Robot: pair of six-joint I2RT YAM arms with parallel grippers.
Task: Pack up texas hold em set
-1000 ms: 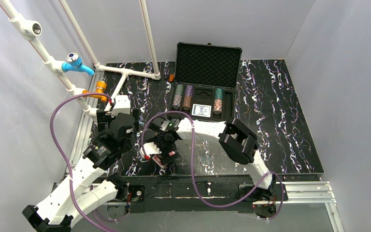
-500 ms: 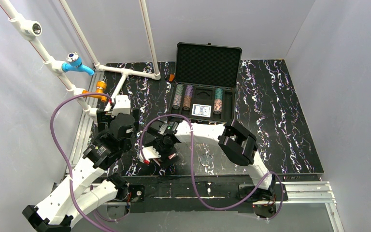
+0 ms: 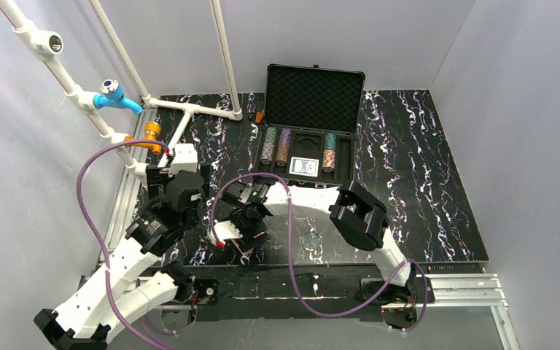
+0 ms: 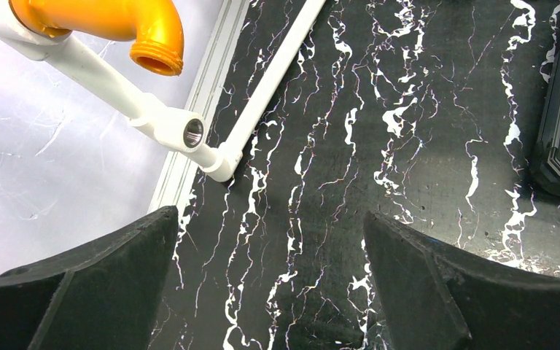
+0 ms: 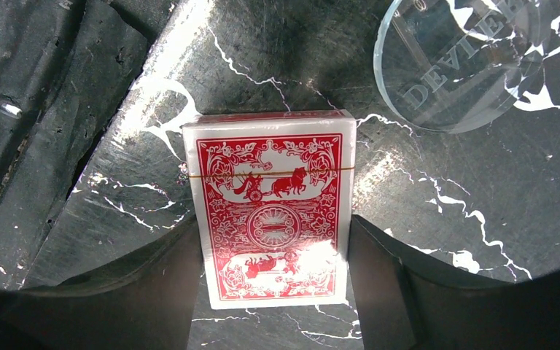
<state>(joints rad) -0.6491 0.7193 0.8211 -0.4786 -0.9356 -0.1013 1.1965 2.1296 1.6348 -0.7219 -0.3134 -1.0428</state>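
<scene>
The case (image 3: 312, 127) stands open at the far middle of the surface (image 3: 423, 182), its foam-lined lid upright. In its tray lie three rows of chips (image 3: 284, 147) — two at the left, one at the right — and the blue deck (image 3: 304, 166) sits in the near middle slot.

The red deck (image 5: 271, 219) is outside the case, nearer and to the left, clamped along both long sides by the right tool (image 5: 275, 240). A clear disc (image 5: 459, 62) (lettered, partly cut off in the wrist view) lies near the deck, not touching it.

The left tool (image 4: 268, 240) hangs with its fingers spread wide, holding nothing, over the left part of the surface; the pipe frame (image 4: 262, 95) runs along the edge beyond it. Open surface shows between red deck and case — and, wider, to the right of the case.
</scene>
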